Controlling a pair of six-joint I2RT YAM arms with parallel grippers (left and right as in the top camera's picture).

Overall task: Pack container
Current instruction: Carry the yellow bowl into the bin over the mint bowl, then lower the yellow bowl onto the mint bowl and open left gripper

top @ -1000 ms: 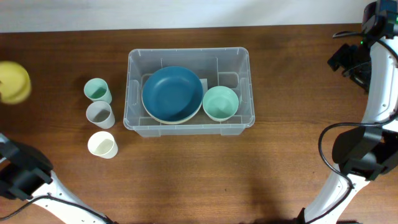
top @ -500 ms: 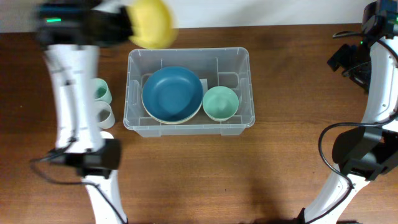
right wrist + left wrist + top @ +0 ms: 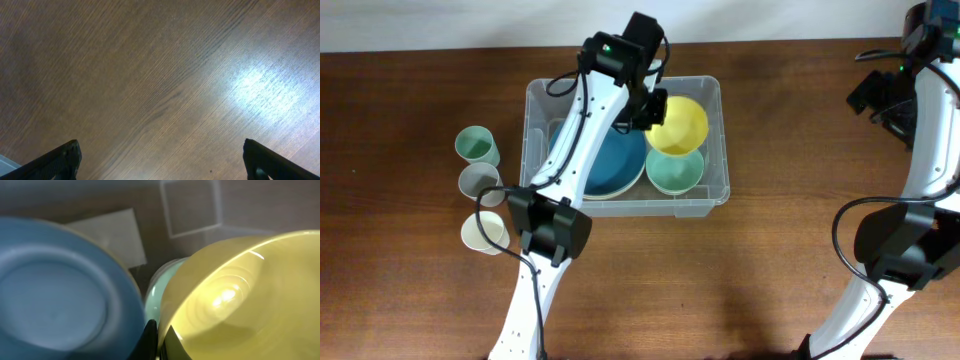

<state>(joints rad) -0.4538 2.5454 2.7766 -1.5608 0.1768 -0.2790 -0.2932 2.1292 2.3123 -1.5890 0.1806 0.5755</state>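
Note:
The container (image 3: 536, 96), a clear plastic bin, sits mid-table with a blue bowl (image 3: 610, 172) in its left half and a mint bowl (image 3: 677, 174) in its right half. My left gripper (image 3: 654, 110) is shut on the rim of a yellow bowl (image 3: 679, 123), which hangs inside the bin's far right part, just above and behind the mint bowl. In the left wrist view the left gripper (image 3: 159, 341) pinches the yellow bowl (image 3: 240, 295) beside the blue bowl (image 3: 55, 290), and the bin's white label (image 3: 112, 232) shows. My right gripper (image 3: 162, 160) is open over bare wood.
Three cups stand in a column left of the bin: mint (image 3: 477, 145), grey (image 3: 480, 183) and cream (image 3: 485, 232). The left arm (image 3: 575, 150) reaches across the bin's left half. The right arm (image 3: 932, 130) stands at the table's far right edge.
The left arm swung the yellow bowl from the table's left edge, past the bin's back left corner, into the bin's right half. The right arm has not moved.

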